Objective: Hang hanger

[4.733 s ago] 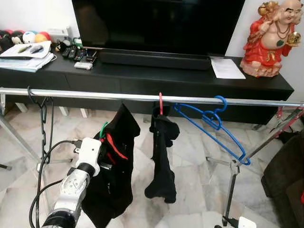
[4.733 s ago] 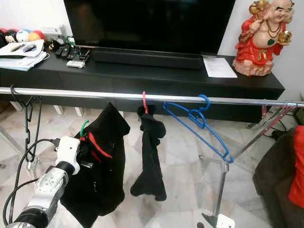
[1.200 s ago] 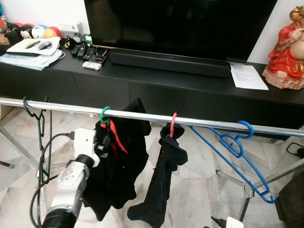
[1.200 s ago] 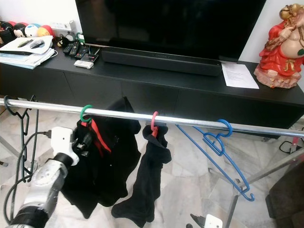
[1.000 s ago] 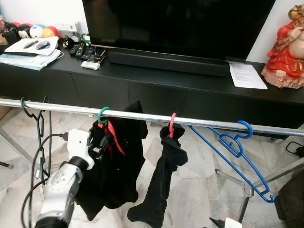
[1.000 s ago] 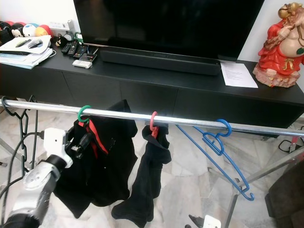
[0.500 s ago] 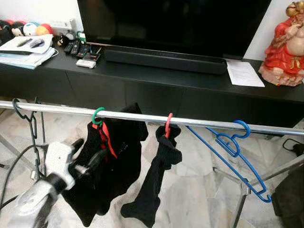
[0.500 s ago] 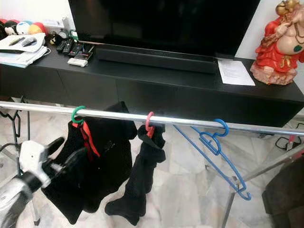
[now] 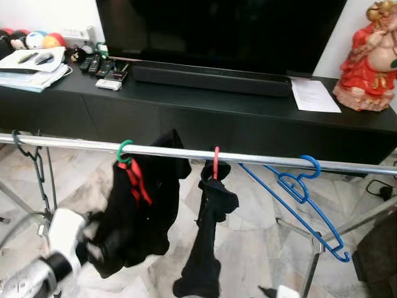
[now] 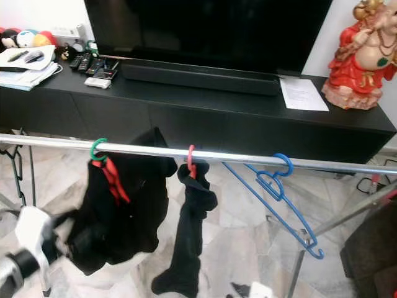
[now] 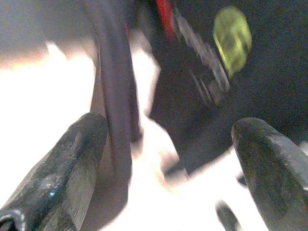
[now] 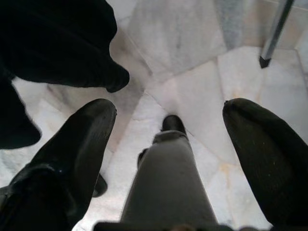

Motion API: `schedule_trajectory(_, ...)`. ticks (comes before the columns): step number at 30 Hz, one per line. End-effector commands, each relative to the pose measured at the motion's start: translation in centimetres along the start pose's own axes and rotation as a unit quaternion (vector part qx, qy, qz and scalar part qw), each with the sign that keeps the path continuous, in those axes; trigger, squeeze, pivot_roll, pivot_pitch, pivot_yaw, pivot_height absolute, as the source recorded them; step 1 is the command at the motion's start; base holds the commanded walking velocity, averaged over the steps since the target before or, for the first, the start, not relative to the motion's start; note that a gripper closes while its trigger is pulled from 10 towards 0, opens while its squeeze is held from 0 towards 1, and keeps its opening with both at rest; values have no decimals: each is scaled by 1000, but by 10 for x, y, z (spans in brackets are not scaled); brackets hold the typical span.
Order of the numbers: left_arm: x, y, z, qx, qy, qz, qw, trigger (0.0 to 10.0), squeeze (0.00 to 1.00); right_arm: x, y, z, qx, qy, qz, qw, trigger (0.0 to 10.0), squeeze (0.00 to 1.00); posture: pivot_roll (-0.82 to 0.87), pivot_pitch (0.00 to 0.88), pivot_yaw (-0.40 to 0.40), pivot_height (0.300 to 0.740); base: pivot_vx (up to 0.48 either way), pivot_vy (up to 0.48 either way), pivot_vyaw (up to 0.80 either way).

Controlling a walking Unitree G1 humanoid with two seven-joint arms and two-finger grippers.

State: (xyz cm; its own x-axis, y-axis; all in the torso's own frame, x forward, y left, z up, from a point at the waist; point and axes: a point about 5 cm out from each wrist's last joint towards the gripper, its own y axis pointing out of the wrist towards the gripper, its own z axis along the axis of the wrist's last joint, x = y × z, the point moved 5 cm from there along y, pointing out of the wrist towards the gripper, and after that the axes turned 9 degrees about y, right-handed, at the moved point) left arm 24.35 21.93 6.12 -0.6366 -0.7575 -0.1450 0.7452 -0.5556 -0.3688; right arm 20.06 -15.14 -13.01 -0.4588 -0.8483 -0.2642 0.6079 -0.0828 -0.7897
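The green hanger (image 9: 124,151) hooks over the silver rail (image 9: 260,159), carrying a black garment with red trim (image 9: 139,217). My left gripper (image 9: 93,239) is low at the garment's lower left edge, blurred. In the left wrist view the left gripper (image 11: 168,125) is open, its fingers (image 11: 72,159) wide apart, with the black and red cloth just beyond them. My right gripper (image 12: 168,106) is open and points down at the marble floor (image 12: 192,72).
On the same rail hang a red hanger with a black garment (image 9: 214,205), a blue hanger (image 9: 304,186) further right and a black hanger (image 9: 28,152) at the left end. Behind stands a black TV cabinet (image 9: 205,105) with a red statue (image 9: 366,56).
The left gripper opened, let go of the green hanger's garment and moved slightly to the left. The green hanger stays hooked on the rail. The camera shifted slightly.
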Motion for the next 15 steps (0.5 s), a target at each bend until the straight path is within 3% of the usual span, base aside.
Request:
schedule_trajectory(1,9,-1,-7,-24,3,-30,999,10000,447,7,-2,-6,-5,1,-13,1000,10000,0,49,141,-52,740,0,0,0)
schedule_trajectory(5,9,0,-8,-29,7,-28,999,10000,396,7,-2,-6,-6,1,-13,1000,10000,0,47,136,-52,740,0,0,0)
schedule_trajectory(6,8,0,-9,-34,10,-26,999,10000,75,9,-2,-6,-6,2,-13,1000,10000,0,48,133,-50,740,0,0,0)
schedule_trajectory(7,5,1,-11,-43,15,-14,999,10000,0,14,-2,-5,-6,3,-15,1000,10000,0,47,129,-50,740,0,0,0)
schedule_trajectory(10,-7,3,-19,-58,27,23,998,10000,0,24,-3,-4,-4,3,-22,1000,10000,0,48,125,-48,740,0,0,0)
schedule_trajectory(13,-2,5,-26,-57,-12,9,998,10000,0,29,-4,-3,-4,4,-25,1000,10000,0,45,123,-48,740,0,0,0)
schedule_trajectory(15,-1,6,-37,-81,-11,6,997,10000,0,31,-4,-2,-3,4,-26,1000,10000,0,47,125,-47,740,0,0,0)
